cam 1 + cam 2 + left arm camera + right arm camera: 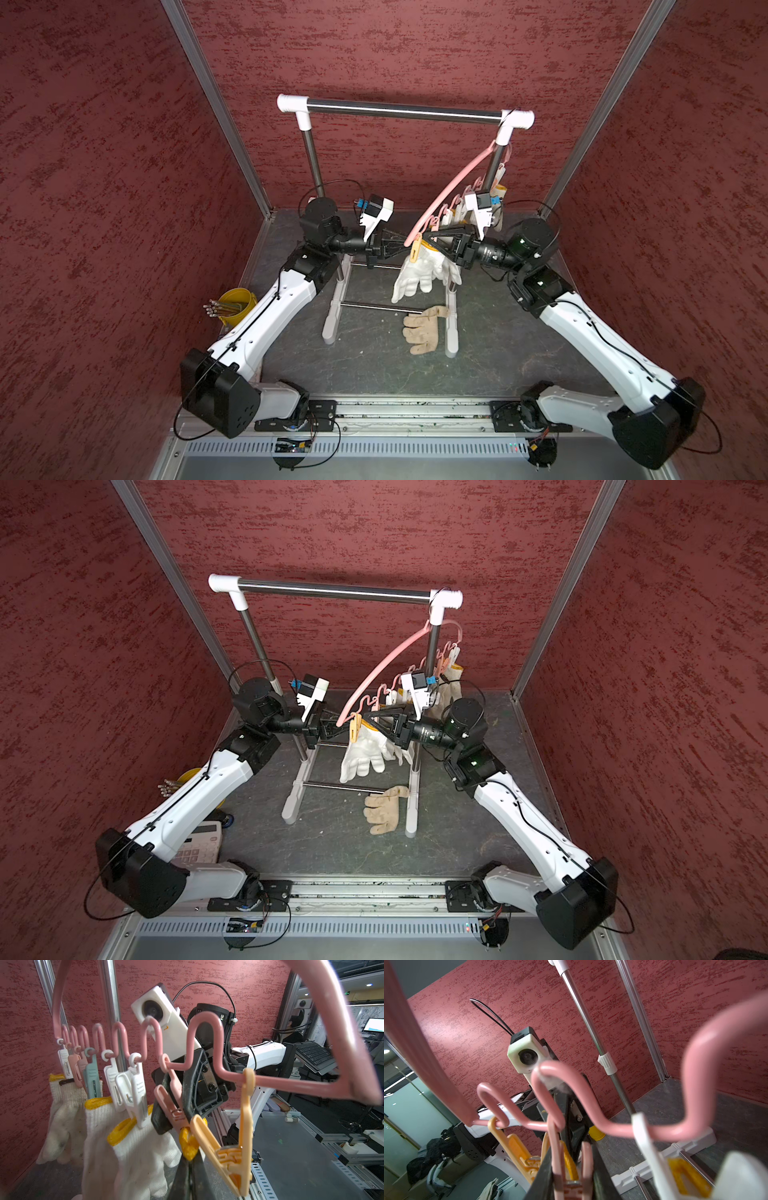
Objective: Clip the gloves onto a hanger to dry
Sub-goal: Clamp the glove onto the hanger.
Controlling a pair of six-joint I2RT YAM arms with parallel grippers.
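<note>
The pink hanger hangs slanted from the rack's right end, with a row of clips below it. My left gripper is shut on the yellow cuff of a white glove, which droops under the hanger's low end. From the other side my right gripper is shut on a pink clip, squeezing its handles. The cuff sits between that clip's prongs. Other gloves hang clipped further along. A beige glove lies on the table.
The steel rack with white joints stands mid-table, its feet beside the beige glove. An empty orange clip dangles next to the pink one. A yellow cup of rods sits left, a calculator near the left arm.
</note>
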